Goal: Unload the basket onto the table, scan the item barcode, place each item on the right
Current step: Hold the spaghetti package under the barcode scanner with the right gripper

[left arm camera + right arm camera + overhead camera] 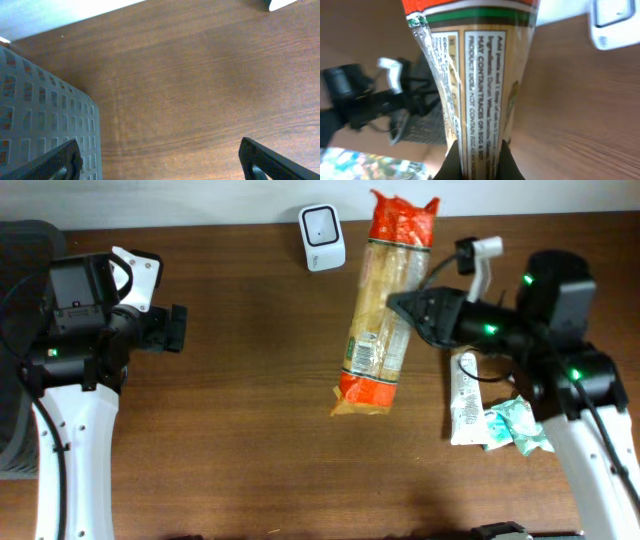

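While the right tool (402, 306) is closed on the long pasta package (375, 290), gripping it about the middle, the package stretches across the tabletop (250, 410) to the right of centre. Its upper orange end is near the white scanner (322, 238), just to the right of it, and its lower orange end points to the front edge. In the right wrist view the printed label faces the camera. The left tool (160, 161) has its jaws wide apart and holds nothing, above bare wood beside a dark grey basket (45, 125). A white packet (465, 400) and a green packet (520, 425) lie under the right arm.
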Robot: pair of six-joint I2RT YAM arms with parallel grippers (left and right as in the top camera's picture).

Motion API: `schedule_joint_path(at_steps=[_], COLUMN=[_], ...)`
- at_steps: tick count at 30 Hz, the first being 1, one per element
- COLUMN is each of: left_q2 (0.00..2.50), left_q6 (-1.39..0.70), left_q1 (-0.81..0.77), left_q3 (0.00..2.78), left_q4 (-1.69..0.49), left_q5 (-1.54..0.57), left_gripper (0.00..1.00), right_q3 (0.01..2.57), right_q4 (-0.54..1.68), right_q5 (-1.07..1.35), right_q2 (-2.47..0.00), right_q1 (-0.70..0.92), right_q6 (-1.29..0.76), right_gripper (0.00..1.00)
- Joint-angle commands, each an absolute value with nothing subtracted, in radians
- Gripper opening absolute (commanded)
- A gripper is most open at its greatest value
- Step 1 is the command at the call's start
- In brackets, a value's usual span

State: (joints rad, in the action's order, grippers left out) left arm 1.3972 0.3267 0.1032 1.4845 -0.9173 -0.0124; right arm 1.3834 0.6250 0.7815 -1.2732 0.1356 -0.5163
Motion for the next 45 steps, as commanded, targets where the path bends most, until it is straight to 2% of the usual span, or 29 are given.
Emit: schedule_joint_path(at_steps=[1, 5, 8, 11, 13, 19, 23, 29, 45], left_q2=[1.391, 1.391, 1.391, 1.391, 1.391, 1.391, 1.391, 1.391, 1.391], left_q6=[0.342, 0.342, 0.342, 0.342, 0.342, 0.342, 0.342, 0.342, 0.342], left_q1=[0.106, 0.106, 0.106, 0.106, 0.106, 0.106, 0.106, 0.106, 0.106], left_q3=[1.490, 1.490, 1.490, 1.490, 1.490, 1.490, 1.490, 1.490, 1.490], left_q4=[-0.915, -0.915, -0.915, -0.915, -0.915, -0.915, -0.915, -0.915, -0.915], left_q5=[-0.023, -0.023, -0.023, -0.023, -0.023, -0.023, -0.023, -0.023, -0.023], left_gripper=[0.99, 0.99, 0.99, 0.99, 0.99, 0.99, 0.99, 0.99, 0.99], right_q3=[1.686, 2.117, 2.321, 2.332, 2.332, 2.330, 2.328, 2.327, 2.326], right_q4=[0.795, 1.041, 1.022, 0.847, 0.740, 0.366, 0.122, -0.050, -0.131], right_q5=[0.505, 0.181, -0.062, -0.339, -0.434, -0.457, -0.430, -0.306, -0.273], right_q2=[-1.435, -1.765, -1.977, -2.086, -2.144, -2.324, -2.420, -2.492, -2.526], right_q1=[0.255, 0.390, 0.449, 0.490, 0.505, 0.504, 0.506, 0.506, 0.534], right_q6=[-0.340, -0.212, -0.031, 0.164, 0.292, 0.779, 1.006, 1.069, 1.065], right_gripper=[0.04, 0.04, 0.04, 0.04, 0.04, 0.04, 0.04, 0.04, 0.04])
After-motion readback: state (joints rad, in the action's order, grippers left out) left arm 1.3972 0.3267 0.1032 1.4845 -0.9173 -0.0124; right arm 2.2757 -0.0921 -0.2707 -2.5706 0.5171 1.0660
